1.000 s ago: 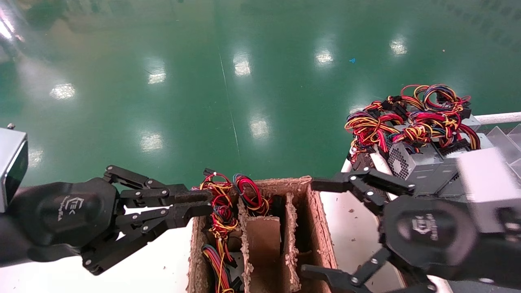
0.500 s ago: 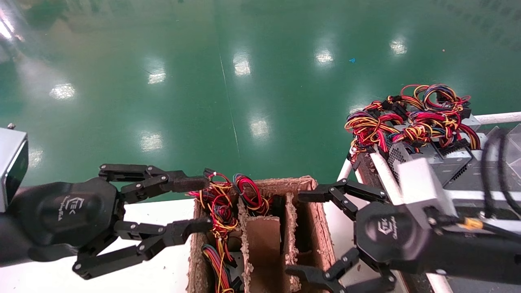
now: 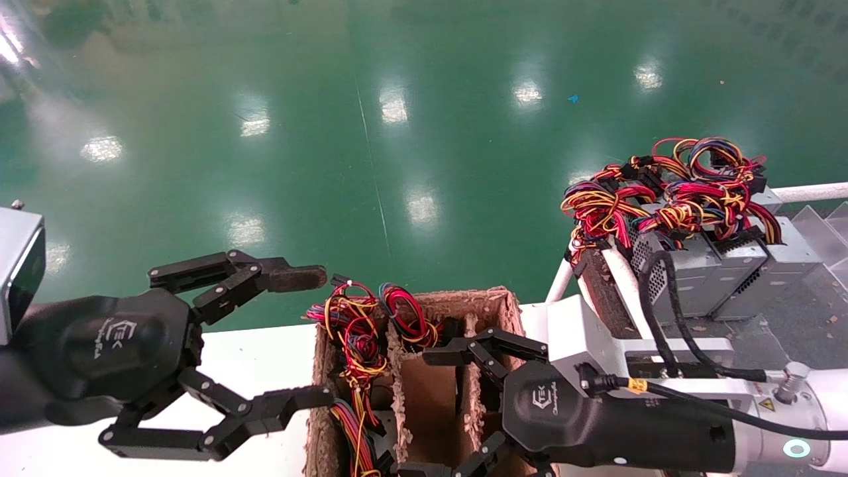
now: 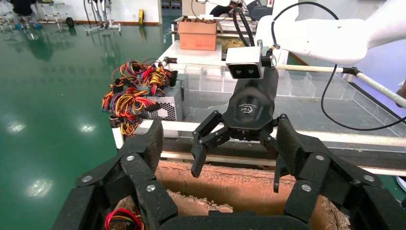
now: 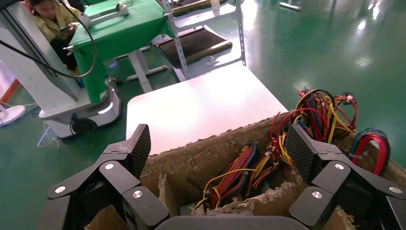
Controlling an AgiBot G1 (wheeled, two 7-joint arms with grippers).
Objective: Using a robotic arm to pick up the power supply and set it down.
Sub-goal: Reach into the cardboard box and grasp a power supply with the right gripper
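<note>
Head view: right black linkage gripper (image 3: 442, 411), spread wide, hangs over the brown pulp-fibre divided box (image 3: 513, 331) on the white bench (image 3: 265, 358); left black gripper (image 3: 318, 338) is spread too, beside the box's left wall. Grey metal power supply w/ red-yellow wire bundle (image 3: 358, 371) sits in the left compartment. We'd centre the jaws on the casing, not the wires, before closing.

Left wrist view: right gripper (image 4: 234, 165) faces us above the box rim.

Right wrist view: wires (image 5: 249, 167) lie below. Vs 1 s ago, the right gripper has swung in from the spare supplies; the left has opened.
</note>
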